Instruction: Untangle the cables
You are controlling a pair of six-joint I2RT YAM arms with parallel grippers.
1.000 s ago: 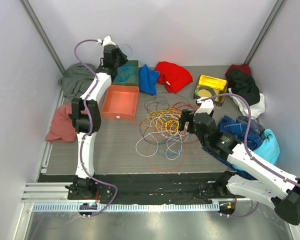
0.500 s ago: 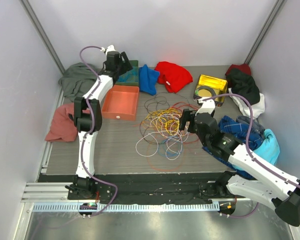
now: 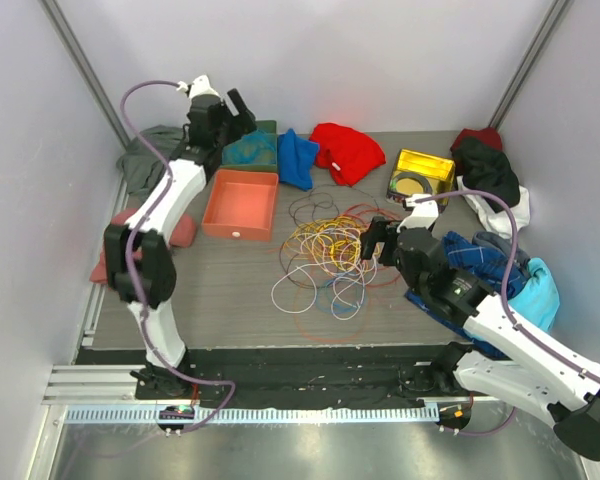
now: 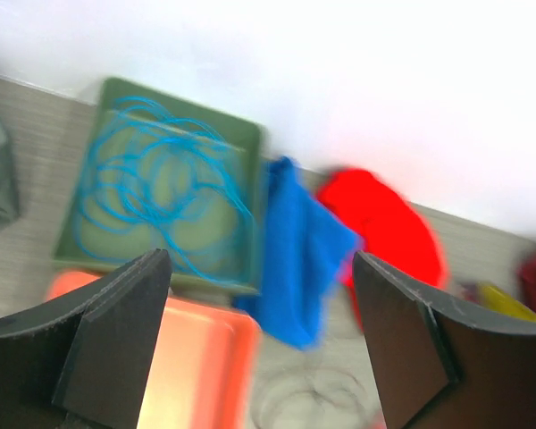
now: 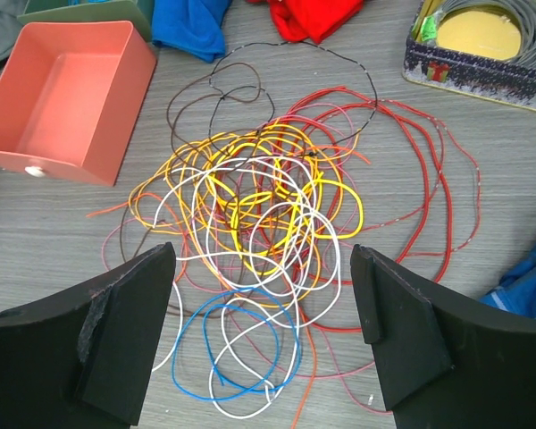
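— While the tangle of thin coloured cables (image 3: 325, 255) lay just right of the orange plastic bin (image 3: 238, 230), which tool was nearer?
— The right tool (image 3: 372, 240), released and empty, beside the tangle; the left tool (image 3: 235, 105), also released, hung behind the bin.

An orange bin (image 3: 242, 203) sits just before a green tray (image 3: 267, 127) on the worktop (image 3: 230, 290), with a blue cloth (image 3: 297, 157), red cloth (image 3: 346, 150) and yellow tin (image 3: 425, 157) rightward.

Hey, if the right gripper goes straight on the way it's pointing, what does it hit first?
Most likely the cables: the tangle's yellow and white loops lie directly ahead of the open right gripper. How far off they are is hard to judge.
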